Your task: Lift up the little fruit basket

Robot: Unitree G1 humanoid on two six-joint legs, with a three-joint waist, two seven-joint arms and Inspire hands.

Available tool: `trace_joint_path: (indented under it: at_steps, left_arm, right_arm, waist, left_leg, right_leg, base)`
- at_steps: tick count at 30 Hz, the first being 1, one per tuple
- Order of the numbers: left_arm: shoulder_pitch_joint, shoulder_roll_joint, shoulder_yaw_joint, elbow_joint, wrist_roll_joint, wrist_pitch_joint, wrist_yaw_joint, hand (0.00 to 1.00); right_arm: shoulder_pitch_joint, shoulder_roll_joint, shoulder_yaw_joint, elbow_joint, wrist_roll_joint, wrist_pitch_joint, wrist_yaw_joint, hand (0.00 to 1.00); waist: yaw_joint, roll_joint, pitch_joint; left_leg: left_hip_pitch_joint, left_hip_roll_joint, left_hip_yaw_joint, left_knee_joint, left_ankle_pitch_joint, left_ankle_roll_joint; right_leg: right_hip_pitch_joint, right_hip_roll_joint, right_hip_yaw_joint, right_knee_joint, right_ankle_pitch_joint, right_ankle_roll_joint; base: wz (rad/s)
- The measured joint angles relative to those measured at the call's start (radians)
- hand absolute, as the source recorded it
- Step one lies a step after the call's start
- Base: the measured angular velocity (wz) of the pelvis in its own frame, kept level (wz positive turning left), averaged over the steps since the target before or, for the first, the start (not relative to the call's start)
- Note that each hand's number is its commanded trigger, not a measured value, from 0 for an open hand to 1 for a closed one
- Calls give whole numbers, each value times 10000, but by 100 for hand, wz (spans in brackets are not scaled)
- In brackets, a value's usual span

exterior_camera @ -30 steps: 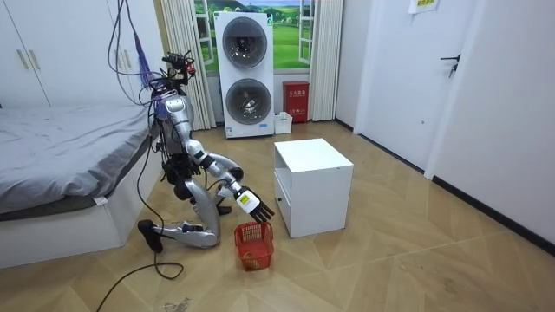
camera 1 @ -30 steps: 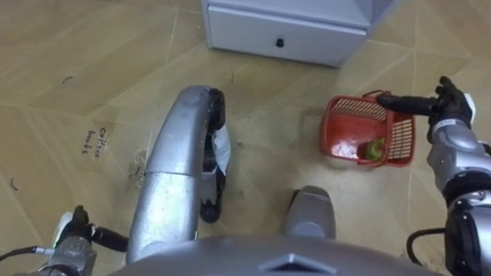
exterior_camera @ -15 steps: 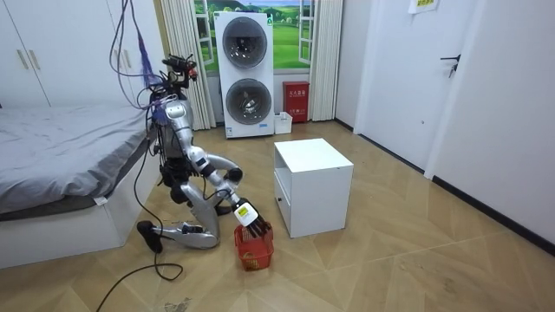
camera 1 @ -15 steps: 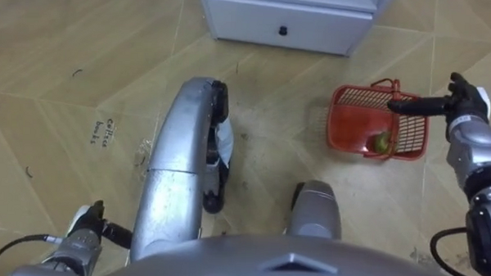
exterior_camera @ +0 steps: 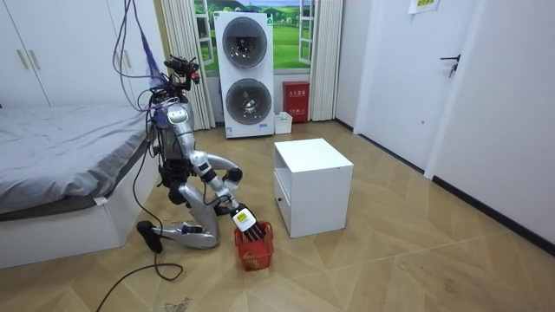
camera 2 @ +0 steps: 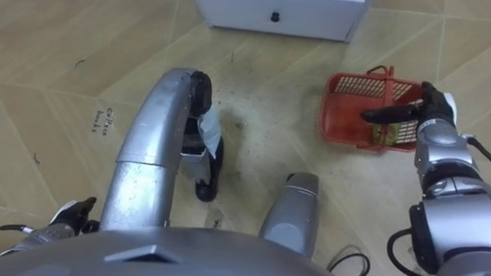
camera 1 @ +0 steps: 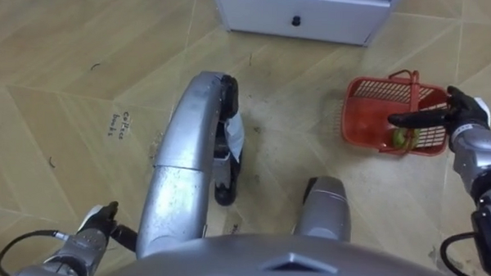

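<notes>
A red basket is standing on the wooden floor near a white cabinet and is holding one small green fruit. The right robot hand is hovering over the basket's right side with its fingers stretched straight, gripping nothing; whether they are touching the upright handle cannot be told. The left robot hand is hanging low beside the kneeling robot, and it is open.

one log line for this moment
stance: kneeling by cabinet | right hand: open, over basket | basket: on floor, green fruit inside | left hand: lower left
</notes>
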Motion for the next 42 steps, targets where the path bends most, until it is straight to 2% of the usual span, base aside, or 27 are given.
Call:
trace_joint_path:
  at_steps: [6, 9, 12, 13, 14, 15, 20, 42]
  left_arm:
    - [10, 0, -2, 2, -2, 113, -87, 0]
    - [-50, 0, -2, -39, -2, 115, -89, 0]
    - [-69, 0, -27, -39, -6, 114, -89, 0]
    - [-61, 9, -182, -43, -10, 116, -89, 0]
    - [-52, 8, -200, -53, -11, 116, -93, 0]
    - [-32, 8, -213, -81, -14, 113, -96, 0]
    - [27, 9, -213, -115, -17, 114, -95, 0]
    - [156, 23, -582, -448, -29, 104, -105, 0]
  right_arm:
    - [-46, -43, 359, 130, -40, 5, 312, 2]
    - [-198, -68, 358, 130, -58, 7, 312, 22]
    - [-339, -70, 358, 102, -60, 7, 314, 26]
    - [-346, -69, 404, 51, -54, 5, 311, 56]
    - [-346, -67, 438, 49, -48, 5, 314, 73]
    - [-346, -66, 507, 49, -34, 6, 332, 100]
    - [-344, -67, 655, 56, -19, 16, 431, 100]
    - [-297, -61, 778, 79, 102, 78, 629, 100]
  waist:
    - [48, 92, -15]
    - [147, 139, -18]
    - [231, 180, -20]
    - [291, 202, -21]
    - [324, 208, -24]
    - [374, 219, -19]
    - [471, 270, -19]
    - [477, 326, -29]
  left_leg:
    - [-111, 44, 34, -11, 1, -3]
    - [-176, 44, 36, -11, 19, -39]
    - [-180, 42, 37, -11, 28, -46]
    - [-182, 44, 33, -8, 33, -44]
    - [-181, 46, 33, -8, 33, -45]
    - [-182, 46, 30, -8, 35, -47]
    - [-188, 44, 30, -8, 36, -46]
    - [-195, 47, 27, 1, 38, -44]
  right_leg:
    - [-196, 0, 50, 25, -2, 3]
    - [-284, 0, 58, 81, -3, 2]
    - [-284, 3, 59, 108, -3, 3]
    - [-281, 8, 56, 113, -3, 2]
    - [-279, 9, 53, 114, -3, 3]
    - [-277, 9, 47, 116, -3, 2]
    - [-273, 8, 41, 116, -3, 2]
    - [-274, 6, 25, 120, -3, 3]
  base:
    - [0]
    - [0]
    - [0]
    - [0]
    - [0]
    - [0]
    - [0]
    - [0]
